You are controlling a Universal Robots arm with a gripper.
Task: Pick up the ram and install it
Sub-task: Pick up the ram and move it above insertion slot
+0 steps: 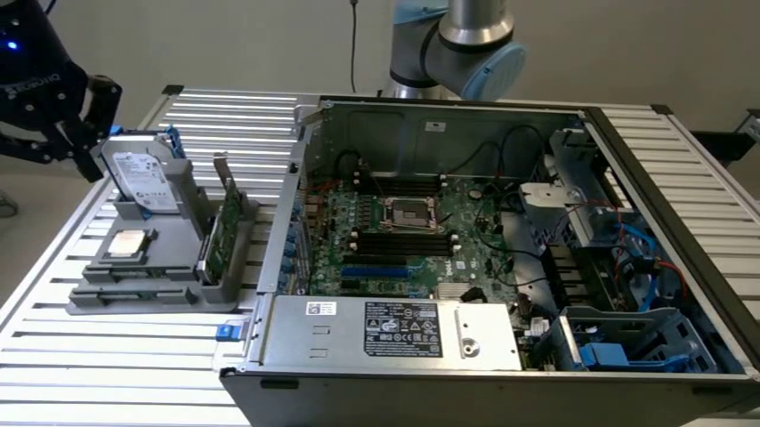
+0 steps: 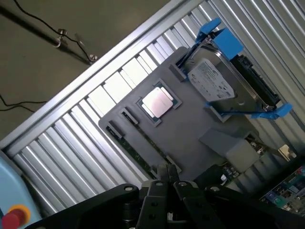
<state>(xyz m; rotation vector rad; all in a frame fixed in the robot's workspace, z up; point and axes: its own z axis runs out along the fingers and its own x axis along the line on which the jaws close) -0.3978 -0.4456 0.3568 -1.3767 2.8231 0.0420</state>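
Exterior view: your gripper [image 1: 85, 156] hangs at the exterior view's left, above and beside the far end of the grey parts holder [image 1: 166, 267], clear of everything on it. The holder rests on the slatted aluminium table [image 1: 107, 356] and carries a hard drive [image 1: 142, 178] standing tilted at its far end, a processor [image 1: 128, 242] lying flat beside it, and a green expansion card [image 1: 226, 227] upright on the side nearest the open computer case [image 1: 392, 329]. Inside the case you see the motherboard [image 1: 404, 231] lying flat, with the arm [image 1: 469, 44] rising behind it. Wrist view: you look down on the same holder [image 2: 190, 129]. The ram [image 2: 138, 152] sits on edge in a narrow slot along the holder's border, just beside the processor [image 2: 157, 101] and well apart from the hard drive [image 2: 224, 81] with its blue rails. The fingers of the gripper [image 2: 167, 171] are pressed together with nothing between them, and their tips line up over one end of the ram. The ram is seated in its slot, not lifted. Table slats [image 2: 81, 138] run under the holder.
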